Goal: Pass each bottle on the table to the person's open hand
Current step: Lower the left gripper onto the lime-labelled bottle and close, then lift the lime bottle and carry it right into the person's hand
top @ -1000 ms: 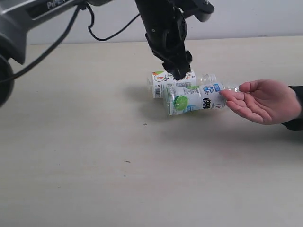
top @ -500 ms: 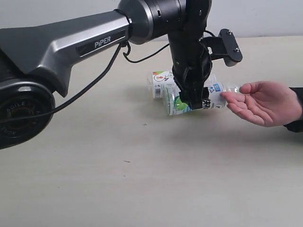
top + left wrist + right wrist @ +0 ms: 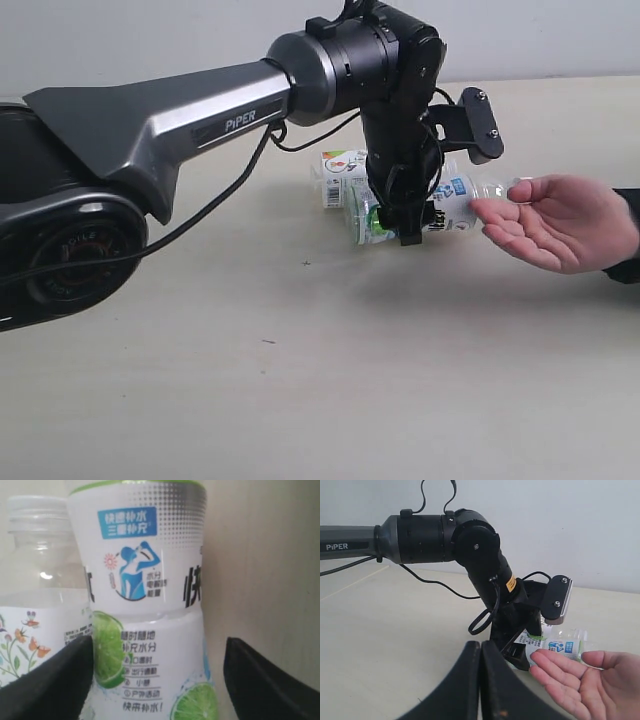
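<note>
Our left gripper (image 3: 157,677) straddles the lime bottle (image 3: 145,580) wide open, holding nothing; we should close squarely on its middle.

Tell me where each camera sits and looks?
Exterior view: off the arms, facing across the table; left arm reaches the lime bottle beside the person's hand.
Left wrist view: on the left arm, close on that bottle; open left gripper straddles it.
Right wrist view: on the other arm, looking past the shut right gripper at the hand.
All three show the lime bottle.
</note>
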You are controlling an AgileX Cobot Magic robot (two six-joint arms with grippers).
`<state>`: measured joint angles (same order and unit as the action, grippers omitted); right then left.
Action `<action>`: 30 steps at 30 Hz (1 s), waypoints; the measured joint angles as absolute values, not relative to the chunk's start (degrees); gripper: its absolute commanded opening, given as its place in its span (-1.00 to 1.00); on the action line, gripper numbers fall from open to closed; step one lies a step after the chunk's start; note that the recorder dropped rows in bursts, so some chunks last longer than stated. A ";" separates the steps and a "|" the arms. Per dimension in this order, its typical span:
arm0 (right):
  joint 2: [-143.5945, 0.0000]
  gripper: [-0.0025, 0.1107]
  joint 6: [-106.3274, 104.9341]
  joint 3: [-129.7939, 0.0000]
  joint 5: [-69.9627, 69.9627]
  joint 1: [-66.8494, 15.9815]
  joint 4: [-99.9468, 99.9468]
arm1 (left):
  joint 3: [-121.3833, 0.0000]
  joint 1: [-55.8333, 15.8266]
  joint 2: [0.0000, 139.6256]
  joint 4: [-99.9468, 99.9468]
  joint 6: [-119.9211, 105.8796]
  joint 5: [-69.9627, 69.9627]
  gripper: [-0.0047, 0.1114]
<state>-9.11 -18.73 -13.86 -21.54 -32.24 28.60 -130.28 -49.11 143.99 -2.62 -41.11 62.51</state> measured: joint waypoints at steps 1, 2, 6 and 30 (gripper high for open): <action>-9.11 -0.96 -18.73 -13.86 -21.54 -32.24 28.60 | -130.28 -49.11 143.99 -2.62 -40.69 62.51 0.29; -9.11 -0.96 -18.73 -13.86 -21.54 -32.24 28.60 | -130.28 -49.11 143.99 -2.62 -40.52 62.51 0.29; -9.11 -0.96 -18.73 -13.86 -21.54 -32.24 28.60 | -130.28 -49.11 144.20 -2.62 -39.74 62.74 0.29; -9.11 -0.96 -18.73 -13.86 -21.54 -32.24 28.60 | -130.40 -49.11 146.51 -2.62 -36.72 68.64 -0.91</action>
